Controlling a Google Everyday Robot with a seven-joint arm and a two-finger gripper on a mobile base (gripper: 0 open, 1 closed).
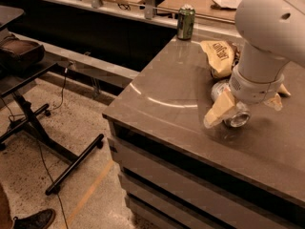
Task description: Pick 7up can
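The 7up can (236, 119), silver-white with a shiny metal end facing me, lies on its side on the grey table (171, 104), right of its middle. My gripper (244, 108) hangs from the white arm (267, 27) straight down over the can. One cream finger (218, 110) is at the can's left side and the other (275, 101) shows to its right, so the jaws stand open astride the can. The arm hides most of the can's body.
A darker green can (186, 22) stands upright at the table's far edge. A yellow chip bag (218, 56) lies just behind the 7up can. The table's front edge drops to the floor at left, where a black stand's legs (43, 132) spread out.
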